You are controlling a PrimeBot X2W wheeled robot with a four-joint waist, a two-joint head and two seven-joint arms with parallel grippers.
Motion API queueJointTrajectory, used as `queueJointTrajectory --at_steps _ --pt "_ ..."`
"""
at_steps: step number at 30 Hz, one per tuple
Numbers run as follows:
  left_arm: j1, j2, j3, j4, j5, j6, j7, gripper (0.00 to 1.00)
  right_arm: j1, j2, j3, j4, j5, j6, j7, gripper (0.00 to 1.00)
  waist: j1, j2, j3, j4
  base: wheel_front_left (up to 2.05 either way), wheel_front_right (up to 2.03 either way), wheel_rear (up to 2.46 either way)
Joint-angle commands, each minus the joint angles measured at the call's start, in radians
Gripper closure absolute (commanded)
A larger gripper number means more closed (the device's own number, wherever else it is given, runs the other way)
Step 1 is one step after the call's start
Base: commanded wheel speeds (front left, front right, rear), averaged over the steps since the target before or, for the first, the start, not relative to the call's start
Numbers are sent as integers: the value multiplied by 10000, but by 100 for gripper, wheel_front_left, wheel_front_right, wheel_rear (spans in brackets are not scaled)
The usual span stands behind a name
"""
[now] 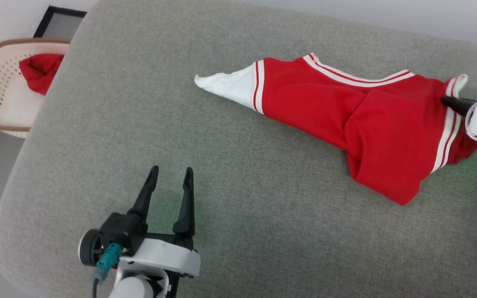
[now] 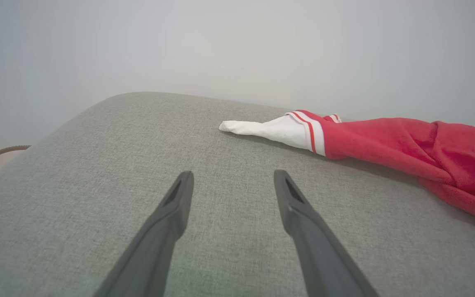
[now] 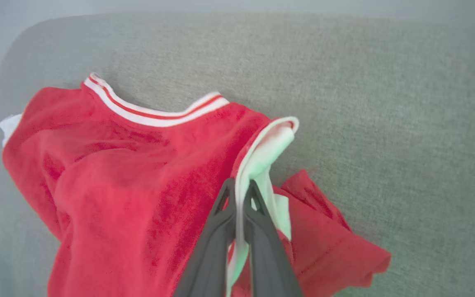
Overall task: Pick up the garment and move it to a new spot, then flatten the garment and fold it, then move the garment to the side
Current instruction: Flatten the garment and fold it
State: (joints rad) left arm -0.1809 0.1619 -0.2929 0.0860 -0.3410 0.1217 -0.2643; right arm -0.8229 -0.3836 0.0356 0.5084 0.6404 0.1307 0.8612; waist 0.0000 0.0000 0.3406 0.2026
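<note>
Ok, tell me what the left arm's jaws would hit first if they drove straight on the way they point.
Probably the grey fabric cushion, just short of the white pointed end of the red jersey with striped trim. Depth is unclear, so they might graze that white end instead.

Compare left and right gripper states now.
The left gripper is open, holding nothing; the right gripper is shut on striped trim of the garment. The left is over bare grey cushion; the right is at the garment's right end. Both have two dark fingers.
</note>
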Motion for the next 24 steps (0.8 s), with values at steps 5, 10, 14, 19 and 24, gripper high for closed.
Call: queueJointTrajectory --at_steps 5,10,14,19,24 --pt "231 -233 291 117 181 -290 1 0 632 120 651 -1617 239 1 22 100 0 0 -214 10 0 0 0" --pt "334 -410 549 142 281 -492 1 0 1490 190 1531 -3217 655 1 654 100 0 0 -240 19 0 0 0" --pt "357 -531 709 161 367 -617 1 0 1953 270 1875 -3866 562 1 687 100 0 0 -184 12 0 0 0" --pt "367 -652 926 165 475 -733 1 0 2052 335 1980 -4363 665 1 252 0 0 0 -121 -102 0 0 0" --pt "401 -740 1121 136 587 -791 1 0 2282 -77 1782 -5286 1197 1 185 0 0 0 -78 -362 0 0 0"
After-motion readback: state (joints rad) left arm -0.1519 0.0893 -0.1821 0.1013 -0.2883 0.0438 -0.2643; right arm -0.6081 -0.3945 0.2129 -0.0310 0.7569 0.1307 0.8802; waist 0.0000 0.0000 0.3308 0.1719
